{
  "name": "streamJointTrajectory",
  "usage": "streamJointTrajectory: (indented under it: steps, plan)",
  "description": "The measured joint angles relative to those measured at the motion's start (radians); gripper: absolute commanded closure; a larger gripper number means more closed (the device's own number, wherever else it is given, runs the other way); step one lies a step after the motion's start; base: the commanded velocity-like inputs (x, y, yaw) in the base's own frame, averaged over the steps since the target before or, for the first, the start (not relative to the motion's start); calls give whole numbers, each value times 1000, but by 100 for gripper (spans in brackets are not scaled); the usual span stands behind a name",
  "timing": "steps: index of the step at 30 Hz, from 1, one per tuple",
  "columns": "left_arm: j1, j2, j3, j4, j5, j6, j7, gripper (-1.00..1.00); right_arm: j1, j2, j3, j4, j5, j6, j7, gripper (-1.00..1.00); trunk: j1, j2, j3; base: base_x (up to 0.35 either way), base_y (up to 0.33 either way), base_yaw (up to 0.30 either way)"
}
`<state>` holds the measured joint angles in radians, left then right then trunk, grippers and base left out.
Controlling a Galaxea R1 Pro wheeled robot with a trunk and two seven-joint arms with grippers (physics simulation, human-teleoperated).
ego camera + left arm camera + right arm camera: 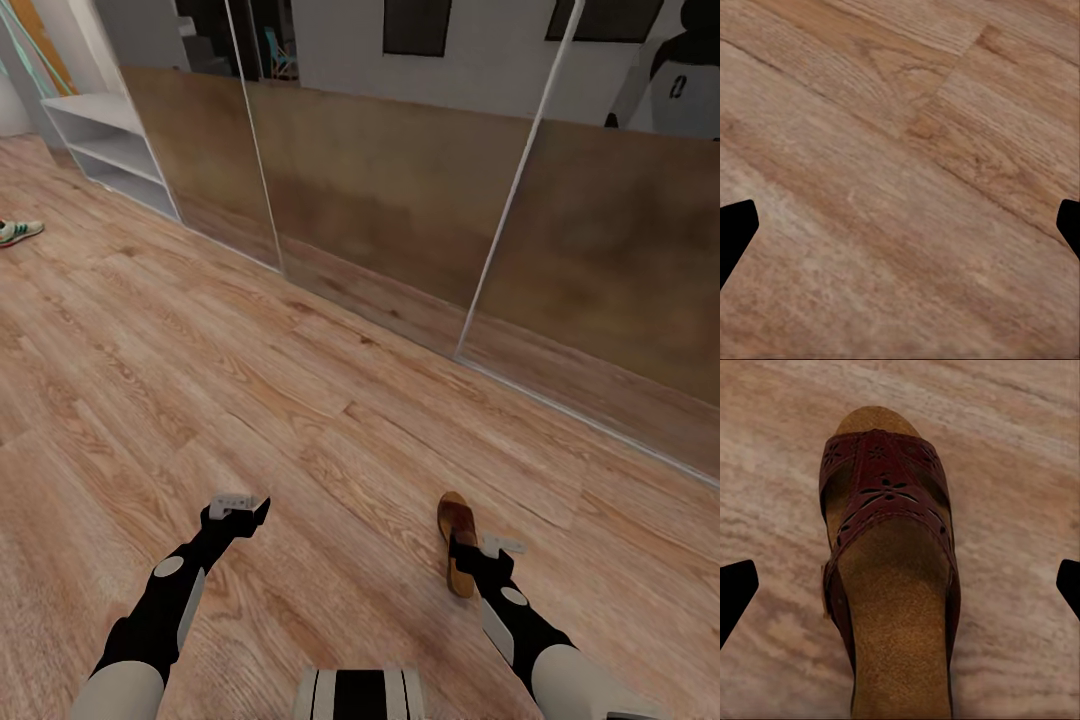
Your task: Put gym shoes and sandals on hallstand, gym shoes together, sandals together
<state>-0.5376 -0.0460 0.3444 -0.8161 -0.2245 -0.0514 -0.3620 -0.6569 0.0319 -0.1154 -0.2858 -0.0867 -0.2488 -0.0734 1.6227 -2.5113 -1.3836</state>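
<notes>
Scanning from the left of the head view, a white lace-up gym shoe with green stripes (20, 231) lies on the light brown wood-plank corridor floor (200, 380) at about nine o'clock, well apart from both arms. Just above it, at about eleven o'clock, stands the pale grey hallstand with open shelves (105, 140); the shelves that show hold nothing, so no footwear seems to be on the rack yet.

Nearer the robot, the left gripper (236, 508) hovers over bare planks at about seven o'clock. Its wrist camera shows dark fingertips (736, 232) at either edge with floor between them, so its jaws stand wide apart and empty.

At about five o'clock, a dark maroon strappy leather sandal with a tan footbed (457, 538) rests flat on the floor, and the right gripper (487, 556) hangs directly over its heel end. In the right wrist camera the sandal (889, 577) lies centred between spread fingertips (736, 592), jaws apart, not yet touching it.

To do the pickup well, I judge the right arm should descend straight, keeping the footbed centred, and close across the sandal's narrow width behind the perforated strap, so the sole does not twist or slip free.
</notes>
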Motion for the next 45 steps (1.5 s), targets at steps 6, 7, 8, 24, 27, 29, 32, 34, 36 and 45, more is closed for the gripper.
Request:
streamJointTrajectory:
  steps: [6,7,8,24,27,29,32,34,36,45]
  plan:
    - [0,0,0,0,0,0,0,-100,0,0,1,0,0,0,0,-100,0,0,-5,0,0,0]
    - [0,0,0,0,0,0,0,-100,0,0,3,0,2,0,0,-100,0,0,-6,0,0,0]
    - [0,0,0,0,0,0,0,-100,0,0,4,-1,3,0,0,-100,0,0,-6,0,0,0]
    - [-7,-5,-1,-116,0,8,-2,-100,0,0,5,-7,8,0,0,-100,6,-3,-80,0,0,0]
    - [-9,-6,-1,-190,0,42,-3,-100,0,0,5,-8,8,0,0,-100,8,-4,-94,0,0,0]
    - [-10,-7,-1,-235,-2,69,-3,-100,0,0,5,-8,8,0,0,-100,8,-4,-94,0,0,0]
    - [-11,-8,-1,-272,-3,88,-10,-100,0,0,5,-8,8,0,0,-100,8,-4,-95,0,0,0]
    - [-11,-8,-1,-288,-3,96,-21,-100,0,0,5,-8,8,0,0,-100,8,-4,-95,0,0,0]
    - [-11,-8,-1,-295,-3,98,-39,-100,0,0,4,-8,8,0,0,-100,8,-4,-95,0,0,0]
    - [-11,-8,-1,-299,-3,94,-111,-100,0,0,3,-8,8,0,0,-100,10,-5,-127,0,0,0]
